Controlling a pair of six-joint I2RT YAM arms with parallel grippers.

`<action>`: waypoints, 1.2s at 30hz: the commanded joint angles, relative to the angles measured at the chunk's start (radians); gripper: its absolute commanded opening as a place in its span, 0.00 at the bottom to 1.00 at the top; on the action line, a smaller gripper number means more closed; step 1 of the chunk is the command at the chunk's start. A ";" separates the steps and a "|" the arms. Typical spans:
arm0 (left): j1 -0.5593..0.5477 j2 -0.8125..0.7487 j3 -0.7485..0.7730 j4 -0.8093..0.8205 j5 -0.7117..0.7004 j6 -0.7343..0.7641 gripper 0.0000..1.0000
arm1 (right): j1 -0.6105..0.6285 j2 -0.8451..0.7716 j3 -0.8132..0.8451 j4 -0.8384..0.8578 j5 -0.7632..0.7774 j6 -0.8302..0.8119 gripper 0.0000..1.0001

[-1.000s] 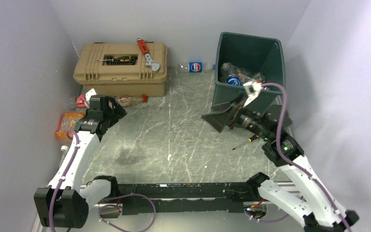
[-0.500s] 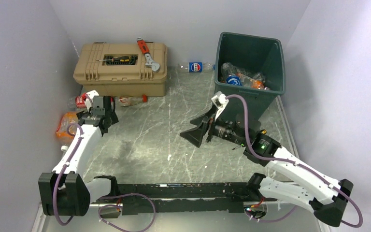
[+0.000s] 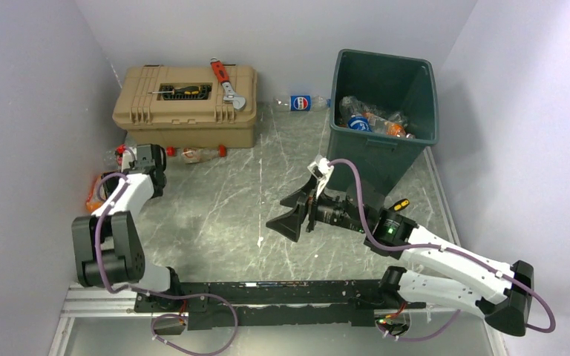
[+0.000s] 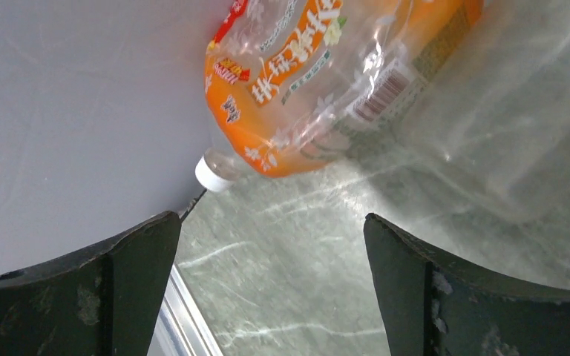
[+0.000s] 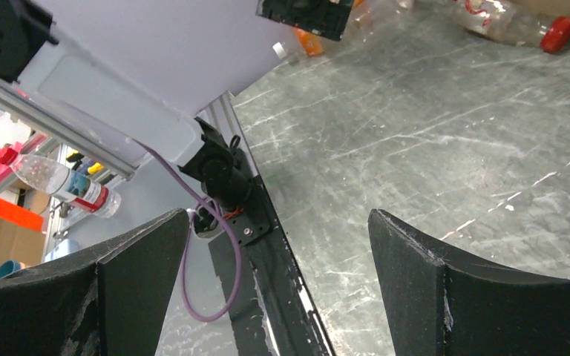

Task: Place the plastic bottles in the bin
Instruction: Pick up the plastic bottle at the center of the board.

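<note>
The left gripper (image 4: 271,219) is wide open and holds nothing. An orange bottle (image 4: 304,81) lies just ahead of it, against the left wall (image 4: 82,96). The right gripper (image 3: 276,215) is open too, empty, above the middle of the table (image 3: 215,215). Several bottles (image 3: 371,119) lie in the bin (image 3: 378,152). A blue bottle (image 3: 300,102) lies beside the bin, and a red-cap bottle (image 3: 197,153) lies in front of the toolbox (image 3: 185,111).
</note>
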 commanded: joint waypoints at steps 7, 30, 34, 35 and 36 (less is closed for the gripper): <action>0.037 0.208 0.135 0.266 0.018 0.224 0.94 | 0.022 -0.085 -0.117 0.073 0.050 0.002 0.96; 0.116 0.239 0.023 0.334 0.294 0.239 0.60 | 0.022 -0.085 -0.132 0.086 0.068 0.002 0.96; 0.116 0.163 -0.002 0.301 0.307 0.199 0.48 | 0.024 -0.099 -0.133 0.089 0.076 0.005 0.96; 0.115 0.138 -0.008 0.284 0.313 0.183 0.45 | 0.024 -0.101 -0.132 0.091 0.078 0.005 0.96; 0.113 0.112 -0.015 0.268 0.322 0.171 0.42 | 0.024 -0.102 -0.131 0.091 0.078 0.004 0.96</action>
